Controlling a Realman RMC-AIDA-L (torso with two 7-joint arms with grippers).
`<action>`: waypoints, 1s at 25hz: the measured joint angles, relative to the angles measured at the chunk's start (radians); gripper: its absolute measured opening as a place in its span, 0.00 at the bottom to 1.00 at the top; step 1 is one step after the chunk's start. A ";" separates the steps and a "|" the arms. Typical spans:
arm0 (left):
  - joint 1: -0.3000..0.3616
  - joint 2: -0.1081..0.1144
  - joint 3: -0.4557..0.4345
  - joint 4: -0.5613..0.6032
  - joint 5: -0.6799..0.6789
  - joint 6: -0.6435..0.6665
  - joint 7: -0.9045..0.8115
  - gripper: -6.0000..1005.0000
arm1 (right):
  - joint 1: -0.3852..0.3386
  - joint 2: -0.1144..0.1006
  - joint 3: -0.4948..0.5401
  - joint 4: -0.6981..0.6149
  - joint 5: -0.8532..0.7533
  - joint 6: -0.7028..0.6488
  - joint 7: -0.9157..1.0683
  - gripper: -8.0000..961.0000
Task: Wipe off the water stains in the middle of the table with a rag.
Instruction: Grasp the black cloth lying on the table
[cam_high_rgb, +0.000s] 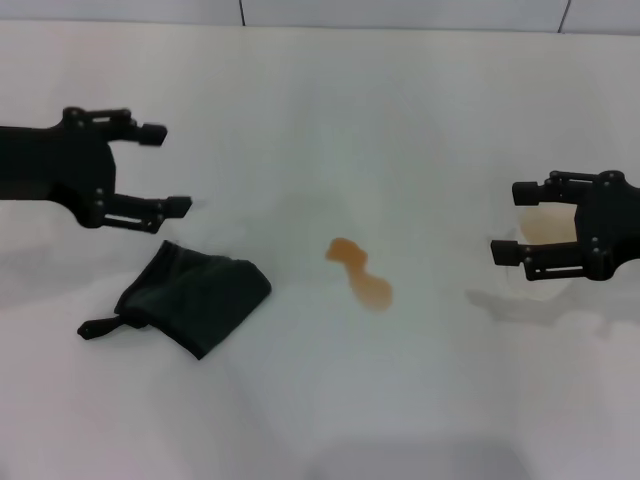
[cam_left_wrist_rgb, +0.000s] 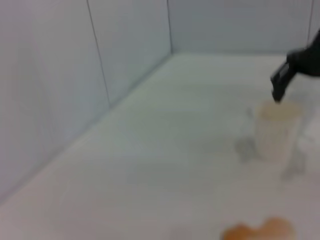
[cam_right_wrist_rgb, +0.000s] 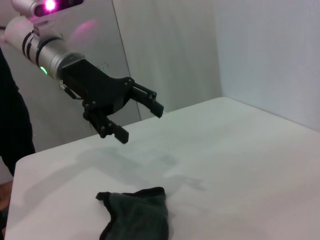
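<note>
The water stains (cam_high_rgb: 360, 272) are a small orange-brown two-lobed puddle in the middle of the white table (cam_high_rgb: 320, 120); they also show in the left wrist view (cam_left_wrist_rgb: 260, 231). The rag (cam_high_rgb: 195, 292), dark green-black with a loop tab at its left corner, lies crumpled on the table left of the puddle; it also shows in the right wrist view (cam_right_wrist_rgb: 137, 212). My left gripper (cam_high_rgb: 172, 170) is open and empty, hovering just behind the rag; it also shows in the right wrist view (cam_right_wrist_rgb: 140, 117). My right gripper (cam_high_rgb: 515, 220) is open and empty at the right.
A white paper cup (cam_high_rgb: 545, 245) stands behind my right gripper's fingers, also visible in the left wrist view (cam_left_wrist_rgb: 276, 130). Grey wall panels (cam_left_wrist_rgb: 75, 75) border the table's far side.
</note>
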 joint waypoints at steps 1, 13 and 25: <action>-0.005 0.000 0.011 0.027 0.033 0.009 -0.033 0.80 | 0.001 0.000 -0.003 0.002 0.005 0.000 0.000 0.87; -0.146 0.006 0.143 0.120 0.377 0.161 -0.299 0.80 | 0.004 0.001 -0.029 0.005 0.048 -0.002 -0.005 0.87; -0.194 0.005 0.157 -0.012 0.437 0.122 -0.298 0.79 | 0.003 0.001 -0.056 0.012 0.064 0.000 -0.016 0.86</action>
